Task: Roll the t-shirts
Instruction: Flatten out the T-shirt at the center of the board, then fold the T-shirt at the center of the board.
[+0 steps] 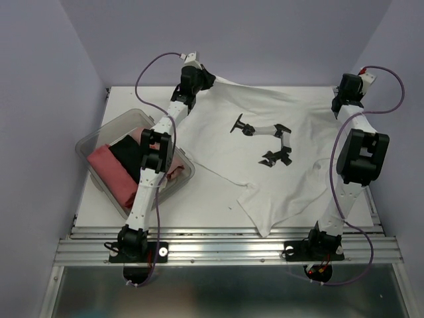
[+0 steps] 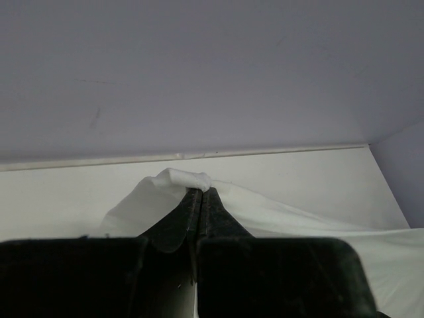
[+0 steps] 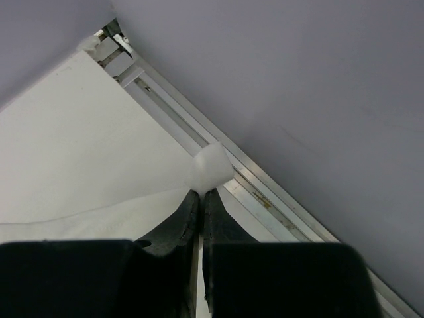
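A white t-shirt (image 1: 265, 172) with a black print lies spread over the table's middle and right. My left gripper (image 1: 207, 79) is at the far left corner, shut on a bunch of the white t-shirt's edge (image 2: 182, 180). My right gripper (image 1: 344, 101) is at the far right, shut on another corner of the white t-shirt (image 3: 211, 165). The far edge of the shirt is stretched between the two grippers. A salmon-pink shirt (image 1: 111, 173) and a black shirt (image 1: 128, 156) lie in the clear plastic tub (image 1: 93, 142) at the left.
The tub stands under my left arm's forearm. Purple walls close in the table at the back and both sides. A metal rail (image 3: 265, 192) runs along the table's right edge near my right gripper. Bare table (image 1: 199, 205) lies in front of the shirt.
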Available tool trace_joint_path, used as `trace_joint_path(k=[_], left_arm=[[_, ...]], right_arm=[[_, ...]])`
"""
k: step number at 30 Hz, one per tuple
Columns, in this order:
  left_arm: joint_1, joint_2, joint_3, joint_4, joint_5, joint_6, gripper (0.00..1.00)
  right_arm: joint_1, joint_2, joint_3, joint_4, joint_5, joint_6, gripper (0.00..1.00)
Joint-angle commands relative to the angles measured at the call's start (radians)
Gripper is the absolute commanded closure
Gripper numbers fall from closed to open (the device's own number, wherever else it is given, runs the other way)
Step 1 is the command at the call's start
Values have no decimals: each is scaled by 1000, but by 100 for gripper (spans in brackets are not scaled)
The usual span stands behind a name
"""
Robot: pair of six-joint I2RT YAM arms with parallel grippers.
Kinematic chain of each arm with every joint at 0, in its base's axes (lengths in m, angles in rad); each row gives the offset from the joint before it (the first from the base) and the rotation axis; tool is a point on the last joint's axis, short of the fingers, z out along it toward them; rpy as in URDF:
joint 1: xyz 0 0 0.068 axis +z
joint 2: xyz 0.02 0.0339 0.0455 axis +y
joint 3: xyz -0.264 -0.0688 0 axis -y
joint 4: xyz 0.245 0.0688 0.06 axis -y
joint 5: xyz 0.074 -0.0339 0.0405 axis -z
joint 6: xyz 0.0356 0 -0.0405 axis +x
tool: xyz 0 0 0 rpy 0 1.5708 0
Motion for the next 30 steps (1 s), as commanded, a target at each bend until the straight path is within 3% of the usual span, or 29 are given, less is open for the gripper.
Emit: trace_joint_path(k=[1, 9, 16, 30], left_arm=[[36, -7, 81, 81, 36, -44, 100], [48, -19, 90, 61, 57, -21, 100], [59, -35, 62, 44, 130, -67, 100], [62, -145, -16, -82, 163, -10, 100]], right_arm=[[-20, 1, 67, 64, 24, -13, 99], [-20, 1, 97, 29, -34, 39, 99], [-20, -103, -39, -39, -85, 93, 99], [-20, -386, -318, -221, -195, 252, 99]])
